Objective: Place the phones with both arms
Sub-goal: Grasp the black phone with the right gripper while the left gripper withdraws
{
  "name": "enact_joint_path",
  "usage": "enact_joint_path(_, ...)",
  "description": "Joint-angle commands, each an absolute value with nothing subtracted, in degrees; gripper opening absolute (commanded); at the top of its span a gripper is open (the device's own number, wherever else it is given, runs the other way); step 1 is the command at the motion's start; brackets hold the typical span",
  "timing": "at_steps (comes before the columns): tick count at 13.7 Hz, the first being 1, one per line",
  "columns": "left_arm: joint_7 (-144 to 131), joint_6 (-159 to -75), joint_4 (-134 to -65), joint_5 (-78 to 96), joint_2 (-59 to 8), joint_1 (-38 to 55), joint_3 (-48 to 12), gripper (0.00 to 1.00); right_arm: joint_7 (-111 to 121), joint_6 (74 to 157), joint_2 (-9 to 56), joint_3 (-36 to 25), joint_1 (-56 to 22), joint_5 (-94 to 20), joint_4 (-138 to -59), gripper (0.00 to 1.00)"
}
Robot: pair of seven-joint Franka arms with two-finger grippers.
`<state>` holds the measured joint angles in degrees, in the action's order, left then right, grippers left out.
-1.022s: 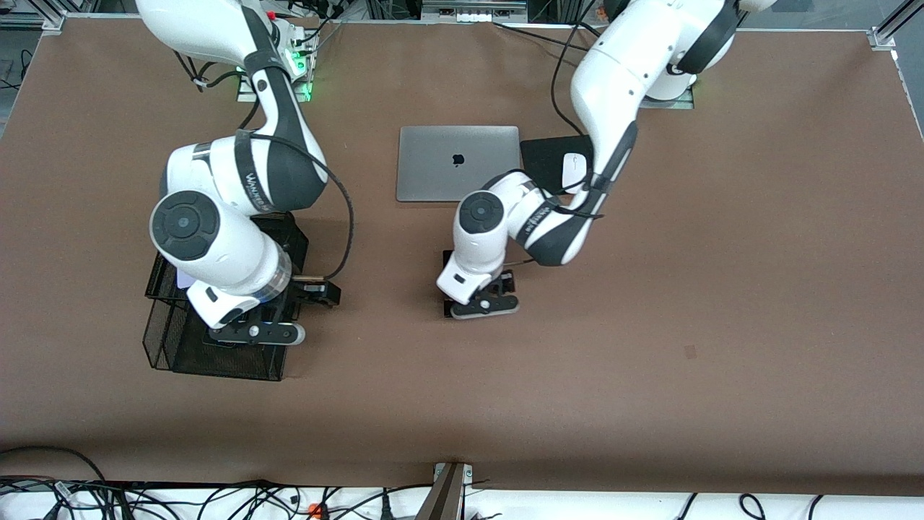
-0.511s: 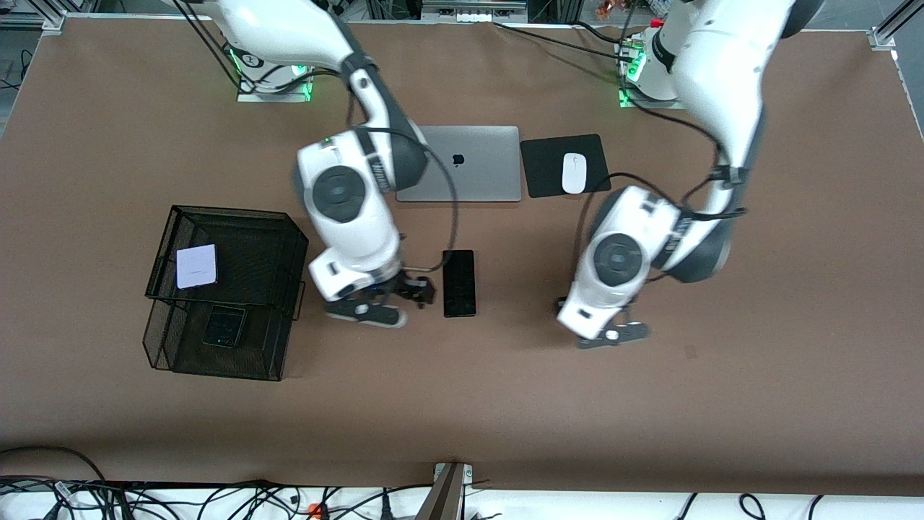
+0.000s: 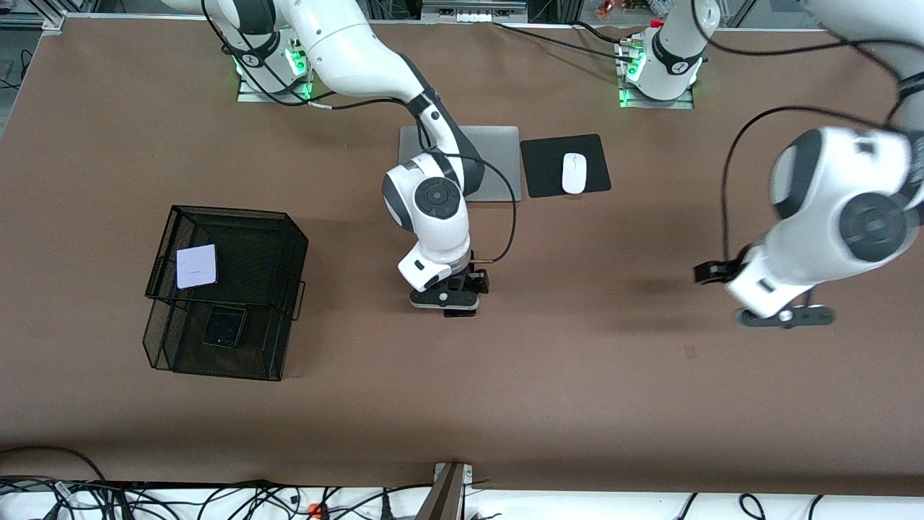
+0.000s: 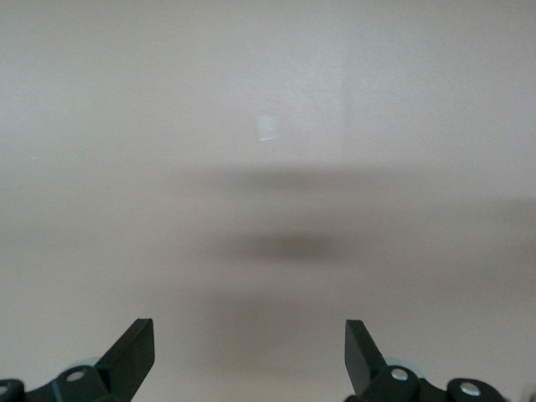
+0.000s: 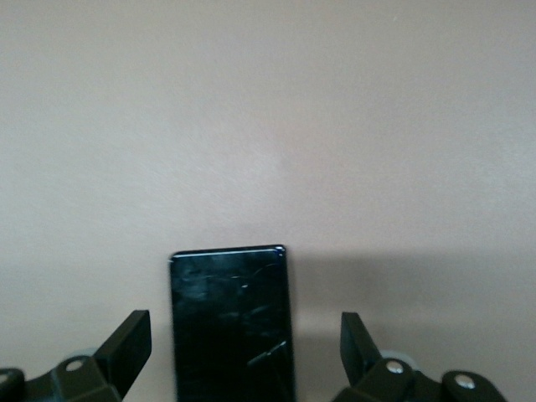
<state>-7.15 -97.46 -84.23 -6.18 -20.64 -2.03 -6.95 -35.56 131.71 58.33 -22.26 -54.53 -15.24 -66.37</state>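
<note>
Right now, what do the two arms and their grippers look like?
Both are bulky white arms with black joint bands and round dark joint caps. A thin black cable loops alongside each wrist. The right gripper and left gripper are small and black, each with two tapered black fingers.

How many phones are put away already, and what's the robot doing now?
Done: the white phone lies on the mesh basket's upper tier and the small black phone in its lower tier.
In hand: the right end effector, open, straddles the long black phone on the table.
Left: gripping and placing it. The left end effector hangs open over bare table.
</note>
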Motion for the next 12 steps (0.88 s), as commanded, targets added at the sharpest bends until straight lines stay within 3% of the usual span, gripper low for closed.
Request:
enact_joint_path(1, -2.2, -96.3, -87.5, -0.8, -13.5, -6.4, -7.7, 1.00, -33.6, 133.1, 59.3, -22.2, -55.3, -15.4, -66.1, 1.00)
enact_joint_path(5, -3.1, -93.0, -87.1, -0.5, -8.4, -6.4, -7.7, 1.00, -31.2, 134.6, 60.4, -21.8, -55.6, -13.8, -66.5, 1.00)
enact_joint_path(12, -2.9, -90.5, -86.0, -0.5, -5.6, -6.4, -7.7, 1.00, -29.9, 136.6, 60.6, -21.6, -56.1, -14.1, -67.9, 1.00)
